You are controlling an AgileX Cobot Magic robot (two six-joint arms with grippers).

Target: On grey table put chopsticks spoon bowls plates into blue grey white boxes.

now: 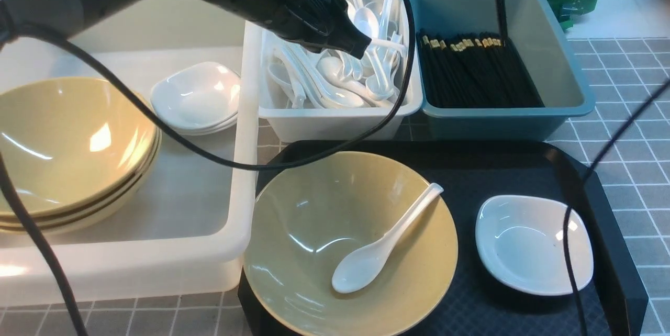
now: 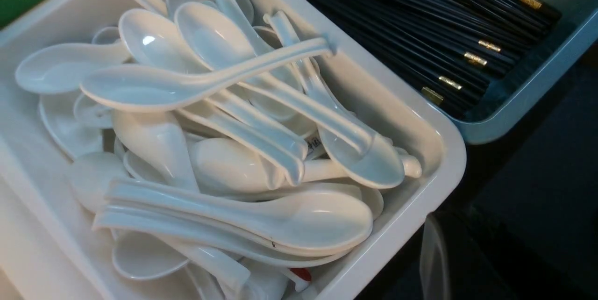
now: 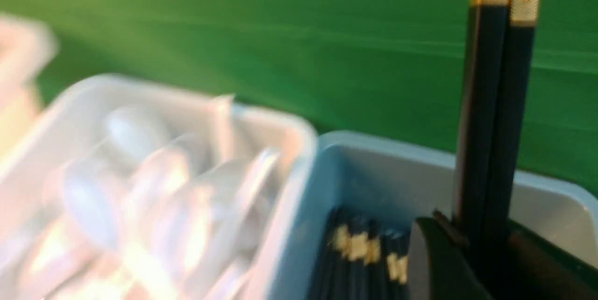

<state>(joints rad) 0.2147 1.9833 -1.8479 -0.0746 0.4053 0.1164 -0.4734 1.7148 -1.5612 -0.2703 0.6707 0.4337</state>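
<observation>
Chopsticks: a pair of chopsticks (image 3: 486, 117) stands upright over the blue-grey bin (image 1: 497, 125), its lower ends at the stack (image 1: 476, 74) lying inside.
Right end effector: the right end effector (image 3: 481, 255) looks clamped on that pair. You see it only in the blurred right wrist view.
Drop risk: release them on end and they may topple across the rim or onto the table (image 1: 628, 158). Lay them along the stack first.
Left end effector: the left end effector (image 1: 362, 45) hangs over the white bin (image 1: 335, 126) of spoons (image 1: 335, 82). It is together.
Snag risk: the left cable (image 1: 314, 160) sags across the far edge of the black tray (image 1: 513, 163), near the bowl (image 1: 314, 231) holding the spoon (image 1: 384, 242). A pull could drag them.
Plate: the right cable (image 1: 568, 252) crosses in front of the plate (image 1: 523, 242), so it may catch there.
</observation>
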